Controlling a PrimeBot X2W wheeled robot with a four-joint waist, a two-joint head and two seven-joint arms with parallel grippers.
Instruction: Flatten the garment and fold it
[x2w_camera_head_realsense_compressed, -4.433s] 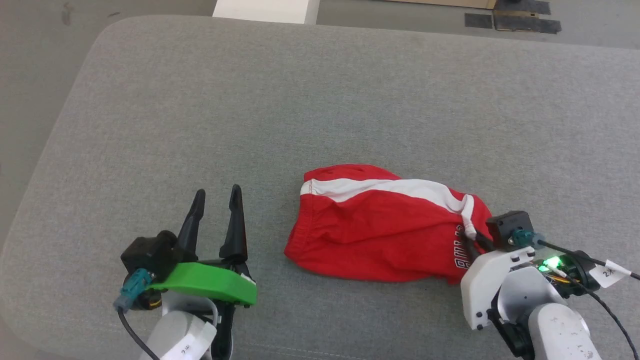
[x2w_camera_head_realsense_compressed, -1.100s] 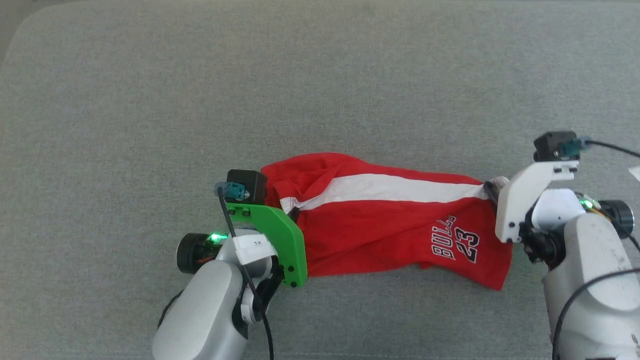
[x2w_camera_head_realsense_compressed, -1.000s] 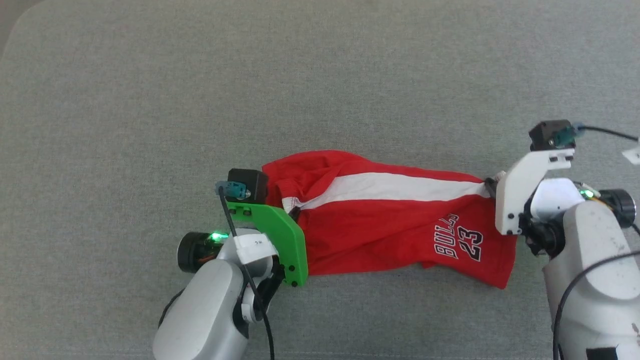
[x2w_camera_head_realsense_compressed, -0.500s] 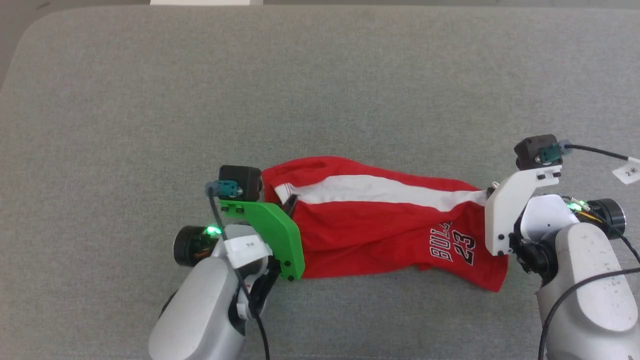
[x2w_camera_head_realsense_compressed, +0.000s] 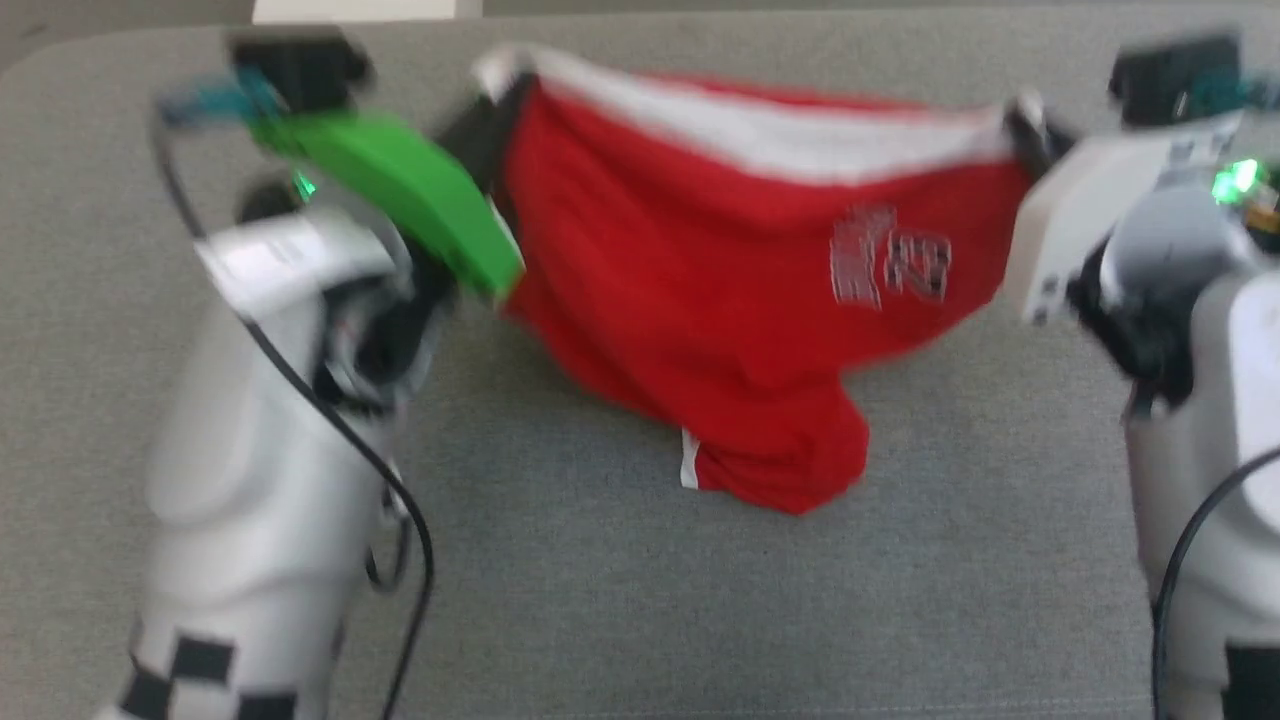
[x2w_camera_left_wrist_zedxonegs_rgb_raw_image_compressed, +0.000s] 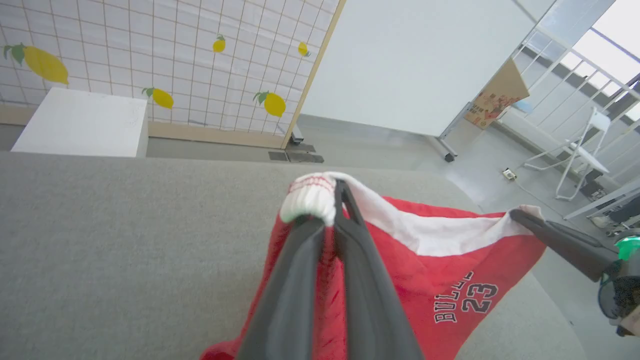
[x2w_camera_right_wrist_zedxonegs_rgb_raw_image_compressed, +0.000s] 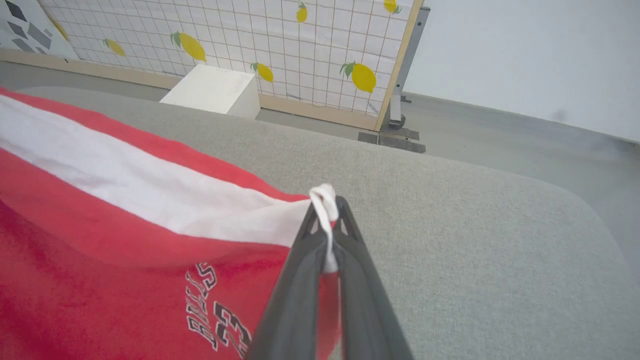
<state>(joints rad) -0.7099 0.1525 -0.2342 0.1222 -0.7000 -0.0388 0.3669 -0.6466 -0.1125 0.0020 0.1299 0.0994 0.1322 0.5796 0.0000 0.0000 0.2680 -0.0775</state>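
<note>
Above a grey upholstered surface (x2w_camera_head_realsense_compressed: 600, 600), the garment (x2w_camera_head_realsense_compressed: 700, 300), a pair of red shorts, hangs stretched between two robot arms. The left gripper (x2w_camera_left_wrist_zedxonegs_rgb_raw_image_compressed: 331, 200) has its fingers pinched shut on one end of the white stripe (x2w_camera_head_realsense_compressed: 780, 140), while the right gripper (x2w_camera_right_wrist_zedxonegs_rgb_raw_image_compressed: 327, 212) clamps the other end. The "BULLS 23" print (x2w_camera_left_wrist_zedxonegs_rgb_raw_image_compressed: 462, 302) faces the robot, and the loose lower leg sags toward the surface. A lemon-patterned screen (x2w_camera_right_wrist_zedxonegs_rgb_raw_image_compressed: 225, 30) stands behind.

Garment (x2w_camera_head_realsense_compressed: 700, 300) lifted off grey surface (x2w_camera_head_realsense_compressed: 620, 610), hanging stretched.
</note>
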